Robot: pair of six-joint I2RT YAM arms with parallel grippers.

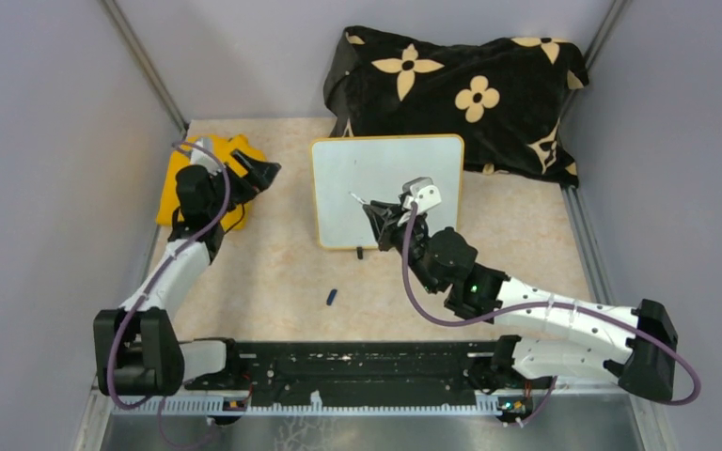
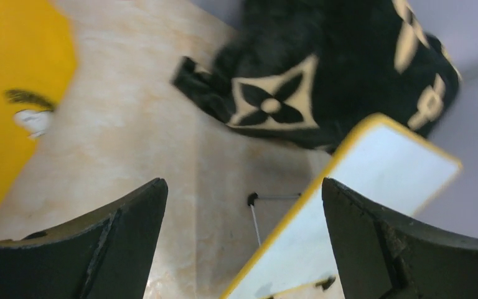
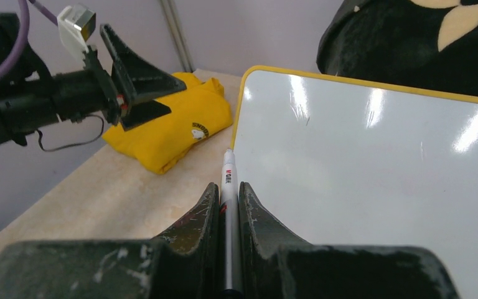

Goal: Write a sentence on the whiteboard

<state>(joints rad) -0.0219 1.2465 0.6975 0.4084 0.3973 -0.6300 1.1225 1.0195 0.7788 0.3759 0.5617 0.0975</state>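
The whiteboard (image 1: 385, 169) stands propped up in the middle of the surface (image 1: 273, 272), just in front of a black flowered cloth (image 1: 461, 94), and I see no words on it yet. The right claw (image 3: 227, 190) is pinching a marker (image 3: 228, 171), tip held high in front of the board's left part, probably so a line can start there. The left claw (image 1: 258, 174) hangs spread and empty by a yellow cloth (image 1: 174, 197), likely kept clear of the writing.
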